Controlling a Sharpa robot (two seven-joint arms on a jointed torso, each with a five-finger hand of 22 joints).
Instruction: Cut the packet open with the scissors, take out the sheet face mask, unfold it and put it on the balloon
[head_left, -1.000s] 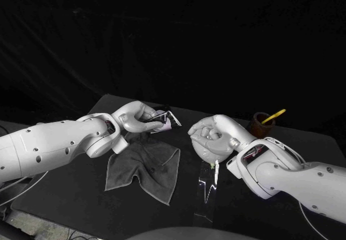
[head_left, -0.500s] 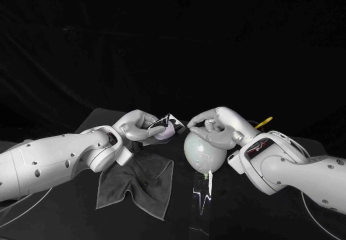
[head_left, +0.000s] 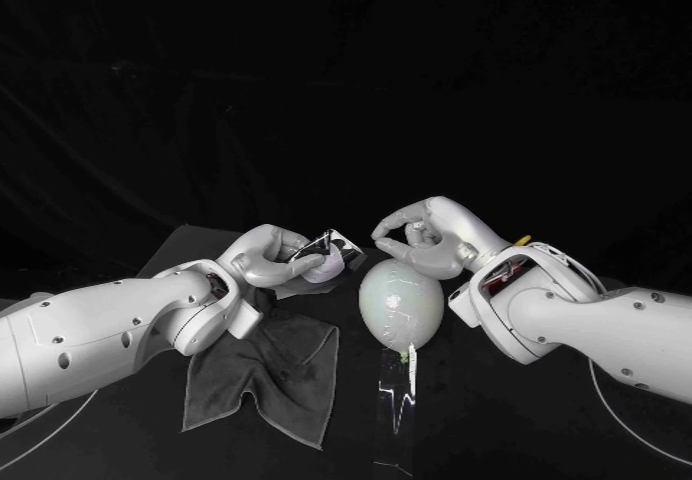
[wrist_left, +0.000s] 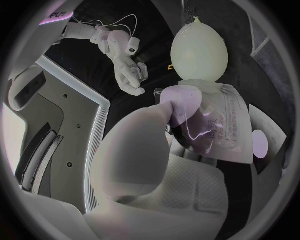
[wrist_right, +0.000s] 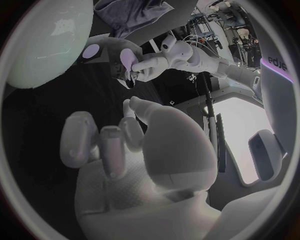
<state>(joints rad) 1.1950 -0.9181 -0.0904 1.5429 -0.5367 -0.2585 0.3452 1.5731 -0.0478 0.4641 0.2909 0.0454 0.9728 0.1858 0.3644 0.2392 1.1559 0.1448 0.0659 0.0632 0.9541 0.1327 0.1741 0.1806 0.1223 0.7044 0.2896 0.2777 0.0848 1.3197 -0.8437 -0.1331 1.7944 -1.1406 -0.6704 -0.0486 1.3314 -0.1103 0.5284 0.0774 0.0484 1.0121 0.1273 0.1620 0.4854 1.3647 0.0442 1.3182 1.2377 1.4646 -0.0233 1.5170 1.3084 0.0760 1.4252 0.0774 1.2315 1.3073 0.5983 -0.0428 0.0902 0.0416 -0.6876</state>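
Over a black table (head_left: 490, 420) and dark cloth (head_left: 267, 375), the left hand (head_left: 274, 258) grips the packet (head_left: 326, 248), the right hand (head_left: 430, 238) curled empty by the balloon (head_left: 397, 302).

Balloon (head_left: 397, 303) mid-table (head_left: 188, 240), directly above a clear strip (head_left: 392, 405) that runs toward 6 o'clock. Left hand (head_left: 278, 258) at the balloon's 10 o'clock, with the packet (head_left: 326, 254) in its fingers, just beside the balloon. Right hand (head_left: 428, 240) at 12–1 o'clock, above the balloon. Cloth (head_left: 267, 375) lies flat on the table at 8 o'clock.
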